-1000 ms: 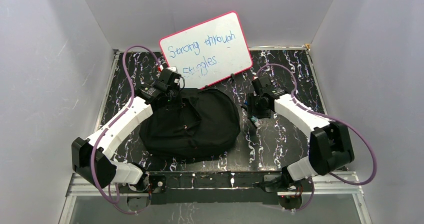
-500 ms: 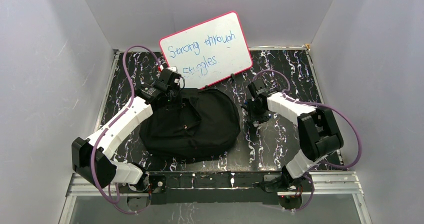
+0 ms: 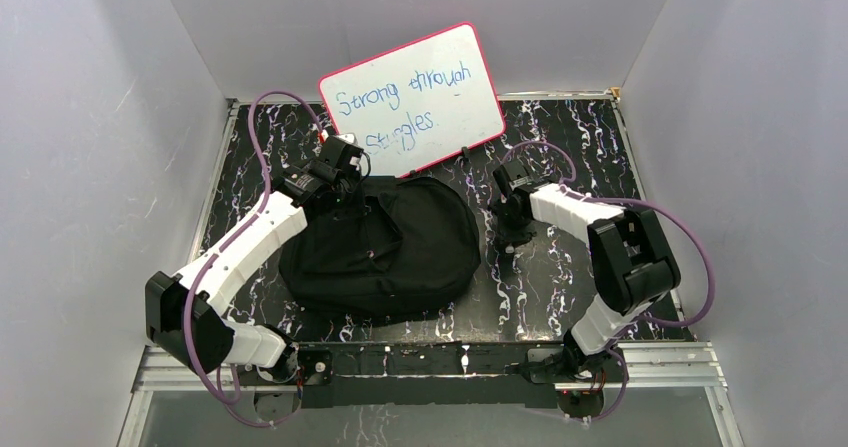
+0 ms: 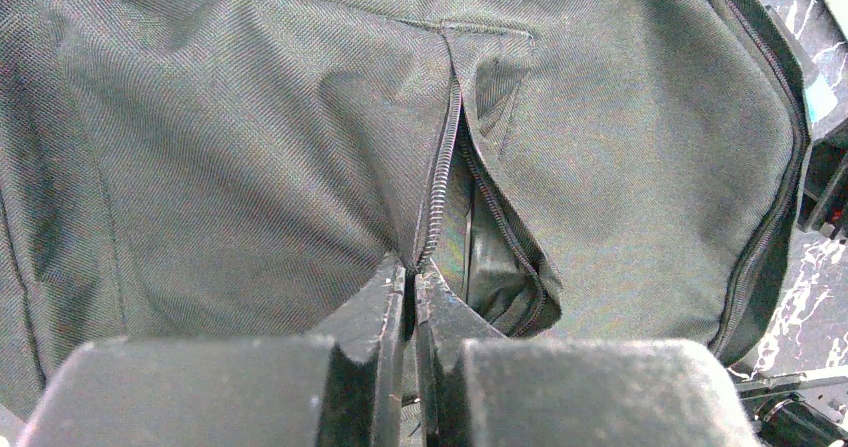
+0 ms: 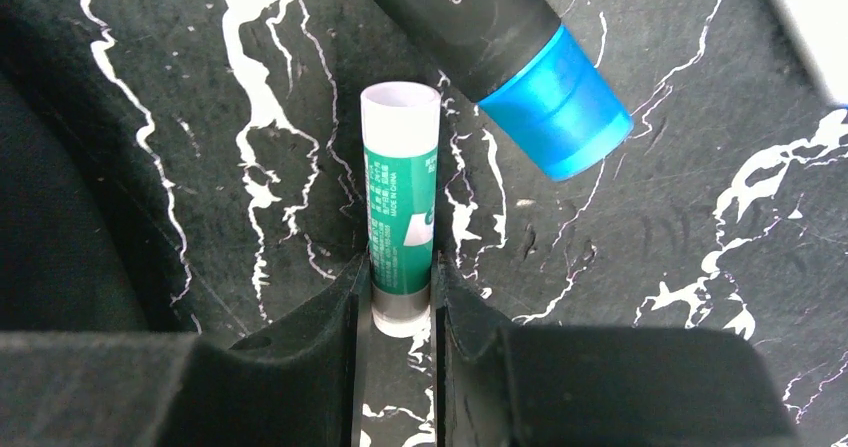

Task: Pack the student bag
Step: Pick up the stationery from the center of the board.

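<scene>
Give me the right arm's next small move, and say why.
Probably lift the green-and-white tube straight up off the table. The right gripper has a finger pressed against each side of it, and a blue-capped marker lies close beside it. The left gripper pinches the student bag at its zipper edge, where the pocket gapes.

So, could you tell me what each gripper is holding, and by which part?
Left gripper pinches the bag at its zipper edge; right gripper clamps the green stick by its grey end.
</scene>
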